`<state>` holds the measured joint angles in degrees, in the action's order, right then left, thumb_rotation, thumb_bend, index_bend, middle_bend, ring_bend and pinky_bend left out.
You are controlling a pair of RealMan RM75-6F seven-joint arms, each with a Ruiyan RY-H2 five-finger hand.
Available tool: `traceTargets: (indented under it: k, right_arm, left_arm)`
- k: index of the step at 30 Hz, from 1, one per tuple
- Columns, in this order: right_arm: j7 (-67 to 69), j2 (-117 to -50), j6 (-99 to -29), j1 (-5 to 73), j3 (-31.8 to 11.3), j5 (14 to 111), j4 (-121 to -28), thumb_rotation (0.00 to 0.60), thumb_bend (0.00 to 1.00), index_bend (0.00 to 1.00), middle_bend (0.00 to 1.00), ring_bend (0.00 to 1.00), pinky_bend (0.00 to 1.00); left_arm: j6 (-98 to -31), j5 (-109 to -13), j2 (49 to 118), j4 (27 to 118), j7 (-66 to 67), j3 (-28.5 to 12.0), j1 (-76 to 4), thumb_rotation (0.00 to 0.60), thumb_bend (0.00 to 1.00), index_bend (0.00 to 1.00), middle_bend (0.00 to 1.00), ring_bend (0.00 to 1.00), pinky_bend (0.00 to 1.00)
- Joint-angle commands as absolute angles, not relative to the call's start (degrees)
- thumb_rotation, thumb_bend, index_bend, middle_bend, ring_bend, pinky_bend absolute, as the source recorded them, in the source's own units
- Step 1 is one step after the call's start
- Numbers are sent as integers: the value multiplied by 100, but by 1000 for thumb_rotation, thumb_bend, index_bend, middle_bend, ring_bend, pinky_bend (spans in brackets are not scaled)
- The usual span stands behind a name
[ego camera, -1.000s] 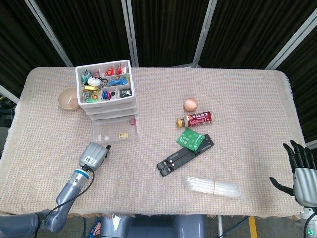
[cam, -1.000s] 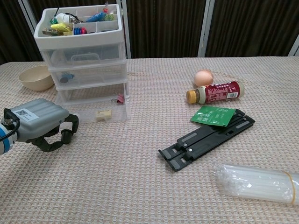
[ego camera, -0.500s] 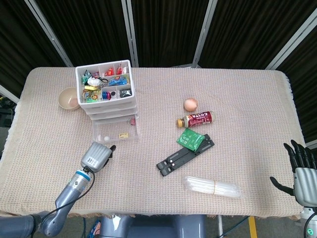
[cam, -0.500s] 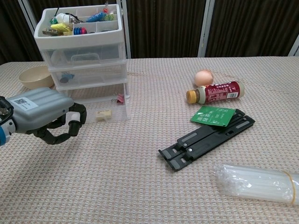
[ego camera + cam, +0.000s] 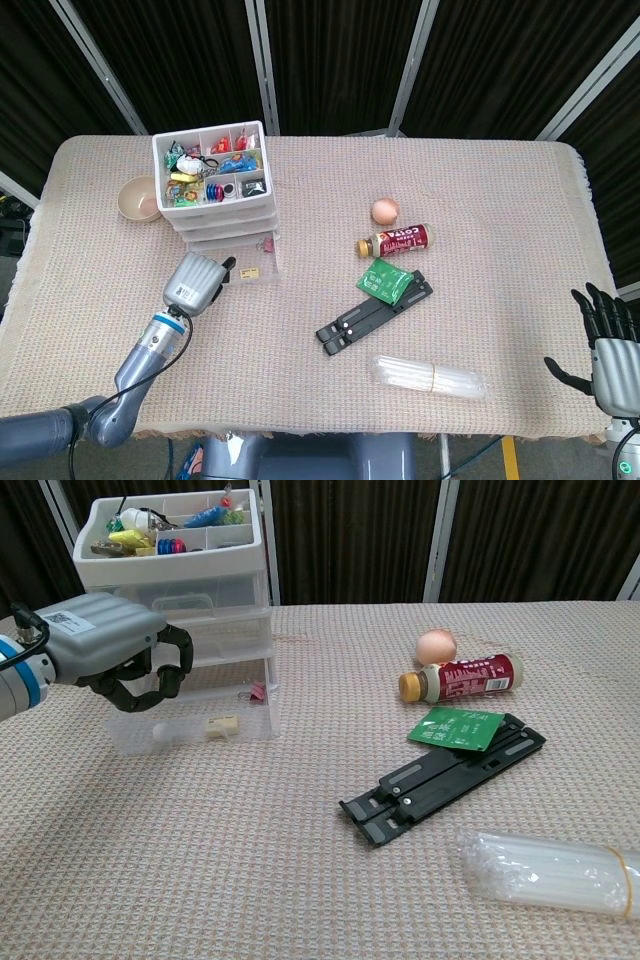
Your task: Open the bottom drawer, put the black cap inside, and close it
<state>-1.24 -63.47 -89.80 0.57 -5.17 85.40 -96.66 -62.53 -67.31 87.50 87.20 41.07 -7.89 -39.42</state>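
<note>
Woven tablecloth (image 5: 480, 180), left hand (image 5: 110, 652) over bottom drawer (image 5: 190, 732) (open)

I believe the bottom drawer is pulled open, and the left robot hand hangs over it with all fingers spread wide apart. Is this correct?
Not quite. The bottom drawer is pulled open and the left robot hand hangs over it, but its fingers are curled in, not spread wide. The chest view shows this plainly.
</note>
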Motion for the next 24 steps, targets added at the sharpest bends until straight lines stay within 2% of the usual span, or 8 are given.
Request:
traceTargets:
  k: [1, 3, 6, 12, 14, 18, 21, 24]
  right_arm:
    - [-123, -6346, -8974, 56, -516, 8534, -9663, 600, 66, 84, 0, 0, 0]
    - [-116, -6345, -8964, 56, -516, 8522, -9661, 600, 66, 84, 0, 0, 0]
    - [-105, -6339, -8964, 54, -522, 8509, -9660, 600, 65, 84, 0, 0, 0]
    - [-87, -6326, -8975, 47, -519, 8521, -9671, 600, 66, 85, 0, 0, 0]
    - [-89, -6323, -8977, 43, -517, 8519, -9674, 600, 66, 85, 0, 0, 0]
    - [-89, -6324, -8973, 42, -523, 8499, -9682, 600, 65, 84, 0, 0, 0]
    - [-100, -6333, -8959, 48, -524, 8490, -9689, 600, 66, 84, 0, 0, 0]
    - [-107, -6339, -8948, 52, -521, 8493, -9701, 600, 66, 85, 0, 0, 0]
  left_arm:
    - [-6060, -6560, 8973, 8224, 3988, -975, -4139, 600, 487, 370, 991, 892, 754]
    - [-6028, -6546, 9054, 8042, 3996, -989, -4191, 600, 418, 287, 972, 877, 745]
    - [-6043, -6598, 9111, 7909, 3964, -967, -4214, 600, 330, 244, 947, 858, 731]
    - [-6184, -6829, 9013, 7926, 3859, -802, -4117, 600, 322, 237, 886, 808, 674]
    - [-6300, -7018, 8902, 8003, 3790, -676, -4031, 600, 320, 234, 821, 752, 621]
    - [-6472, -7408, 8672, 8158, 3709, -396, -3886, 600, 322, 227, 568, 540, 483]
    - [-6619, -8142, 8310, 8258, 3634, 82, -3785, 600, 406, 238, 400, 415, 419]
    - [-6643, -8776, 8059, 8231, 3519, 477, -3795, 600, 597, 277, 295, 310, 343]
